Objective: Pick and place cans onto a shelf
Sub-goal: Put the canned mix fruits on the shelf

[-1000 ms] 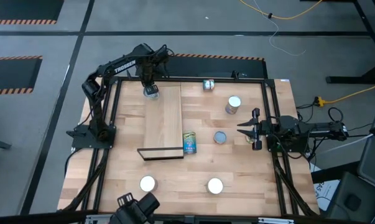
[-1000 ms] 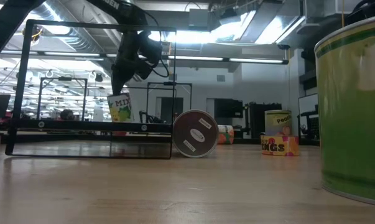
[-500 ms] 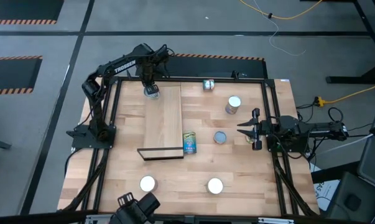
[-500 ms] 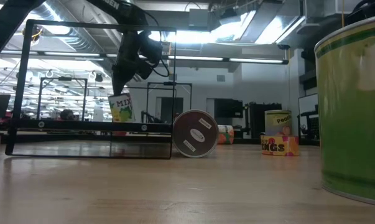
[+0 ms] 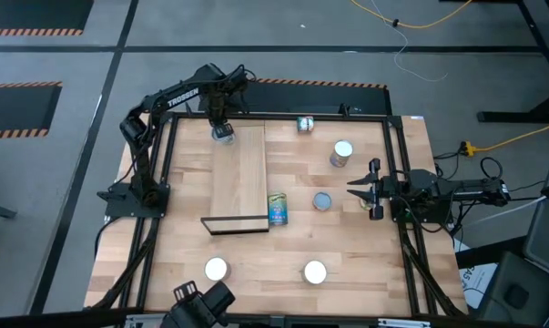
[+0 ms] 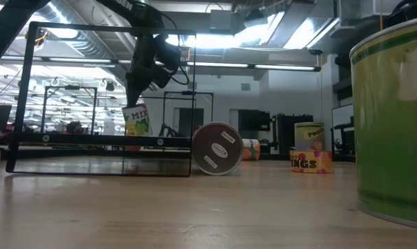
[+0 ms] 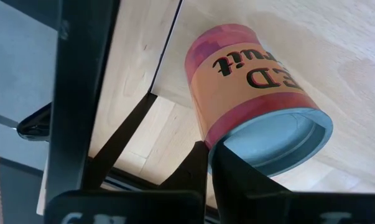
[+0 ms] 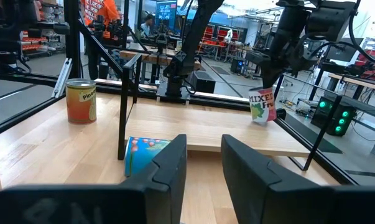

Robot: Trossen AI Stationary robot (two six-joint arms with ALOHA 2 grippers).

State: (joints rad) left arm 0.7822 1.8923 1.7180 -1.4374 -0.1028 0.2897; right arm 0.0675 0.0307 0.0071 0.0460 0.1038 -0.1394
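Eight small cylindrical tins show from above: seven on the butcher-block tabletop [image 5: 347,228] and one mixed-fruit can [image 5: 223,133] gripped by the left gripper [image 5: 221,128] – fingers clamped tight on it, tilted, over the far end of the long light-wood shelf [image 5: 238,173]. The right gripper [image 5: 360,189] waits at the tabletop's right edge, fingers parted, holding nothing.

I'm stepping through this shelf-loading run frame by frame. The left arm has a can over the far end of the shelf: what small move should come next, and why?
Probably lower it straight down. The left pincer is shut on the mixed-fruit can, which hangs tilted just above the far end of the shelf, not resting on it. Opening now might drop or tip it. The right pincer waits at the table's right edge.
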